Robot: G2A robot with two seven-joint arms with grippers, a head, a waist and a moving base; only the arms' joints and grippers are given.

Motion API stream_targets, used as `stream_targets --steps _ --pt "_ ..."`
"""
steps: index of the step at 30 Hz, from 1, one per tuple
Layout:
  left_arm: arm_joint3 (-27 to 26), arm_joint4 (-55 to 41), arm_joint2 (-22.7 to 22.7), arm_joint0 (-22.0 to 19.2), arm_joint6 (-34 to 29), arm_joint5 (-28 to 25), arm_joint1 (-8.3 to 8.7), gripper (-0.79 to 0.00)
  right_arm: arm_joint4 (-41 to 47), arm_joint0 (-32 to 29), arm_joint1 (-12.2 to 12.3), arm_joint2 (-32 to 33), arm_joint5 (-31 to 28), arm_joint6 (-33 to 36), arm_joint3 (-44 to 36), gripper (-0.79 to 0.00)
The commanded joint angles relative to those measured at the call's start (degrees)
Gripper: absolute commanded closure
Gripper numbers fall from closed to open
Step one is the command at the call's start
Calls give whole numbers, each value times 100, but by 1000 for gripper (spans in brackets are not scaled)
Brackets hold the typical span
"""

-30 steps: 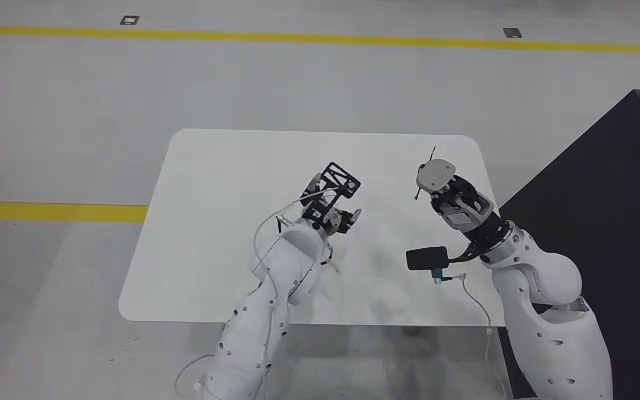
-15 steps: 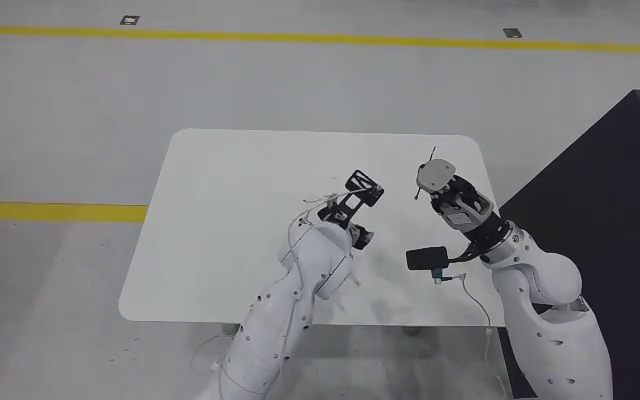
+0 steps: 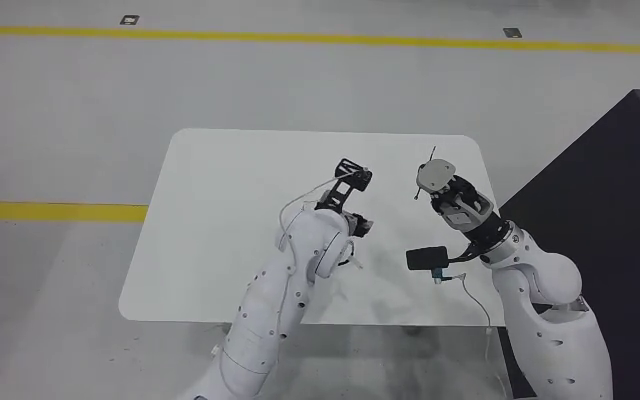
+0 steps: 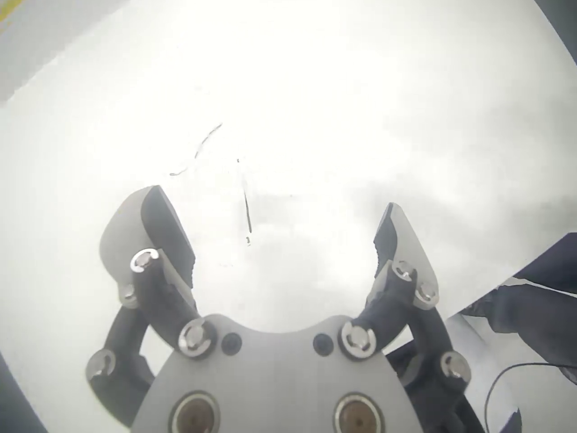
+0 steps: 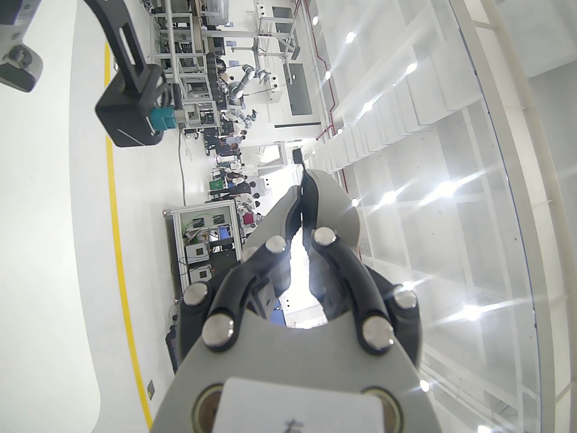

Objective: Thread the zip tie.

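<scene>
Glare washes out the table [image 4: 315, 69]; ceiling lights [image 5: 444, 189] flare.

Open table [image 4: 360, 92] crossed by a thin dark strand [image 4: 246, 211] lies between the spread jaws of the left gripper [image 4: 272, 202].

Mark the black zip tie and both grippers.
black zip tie [image 5: 298, 155], right wrist view, its square head.
right gripper [image 5: 308, 182], right wrist view, closed fingertips.
left gripper [image 4: 272, 200], left wrist view, between open fingertips.

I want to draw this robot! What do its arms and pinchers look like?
The left arm and right arm are rounded white shells with thin cables. The left gripper and right gripper have grey bases, black links, shiny bolts and black-padded grey fingers.
</scene>
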Motion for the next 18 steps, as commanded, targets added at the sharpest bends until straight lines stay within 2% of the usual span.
stream_targets --steps 1,6,14,15,16,18 --pt "224 -170 -34 -133 -321 197 -27 -785 0 0 0 0 0 0 0 0" --pt "854 -332 -24 -509 -580 501 -89 -785 0 0 0 0 0 0 0 0" --pt "1562 -475 241 -901 0 574 -204 -785 0 0 0 0 0 0 0 0" --pt "1639 -530 241 -935 121 634 -220 -779 0 0 0 0 0 0 0 0" --pt "1750 -629 224 -968 188 671 -235 -723 0 0 0 0 0 0 0 0" --pt "2070 -634 211 -1113 217 741 -253 -720 0 0 0 0 0 0 0 0"
